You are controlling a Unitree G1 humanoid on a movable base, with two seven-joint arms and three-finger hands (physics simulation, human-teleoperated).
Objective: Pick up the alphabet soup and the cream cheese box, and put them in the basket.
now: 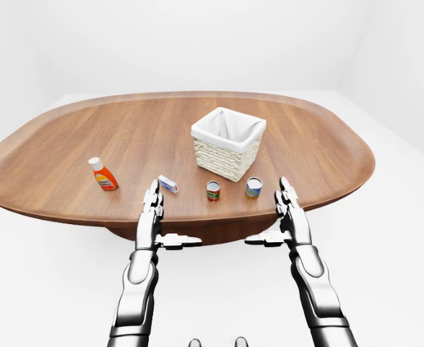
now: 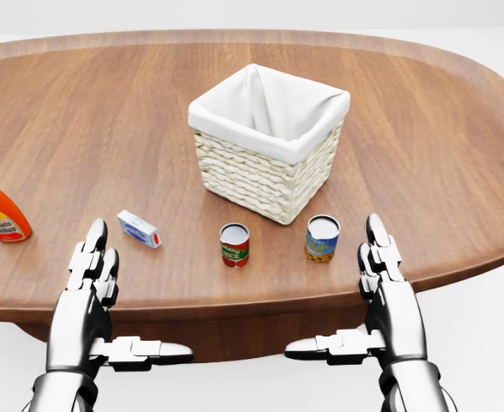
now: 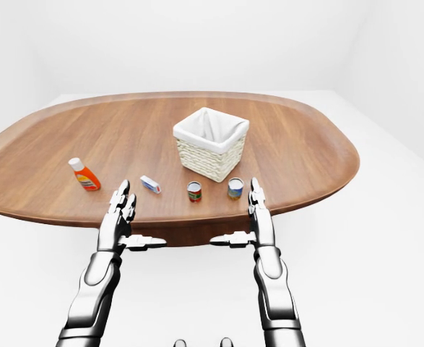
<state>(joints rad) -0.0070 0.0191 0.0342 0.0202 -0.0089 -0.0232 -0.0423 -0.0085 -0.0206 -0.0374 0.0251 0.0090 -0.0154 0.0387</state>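
Observation:
The white-lined wicker basket (image 2: pixel 269 137) stands mid-table in the head view. Below it are two upright cans: a red one with a green band (image 2: pixel 233 245) and a blue-and-yellow one (image 2: pixel 322 239); their labels are too small to read. The small blue-and-white cream cheese box (image 2: pixel 139 229) lies flat to the left of the red can. My left hand (image 2: pixel 93 275) is open over the table's near edge, below and left of the box. My right hand (image 2: pixel 385 275) is open too, just right of the blue-and-yellow can. Neither hand touches anything.
An orange sauce bottle with a white cap (image 2: pixel 1 215) lies at the left edge of the head view. The oval wooden table (image 2: pixel 106 112) stretches wide beyond the basket, and its near rim runs just under both hands. White floor surrounds the table.

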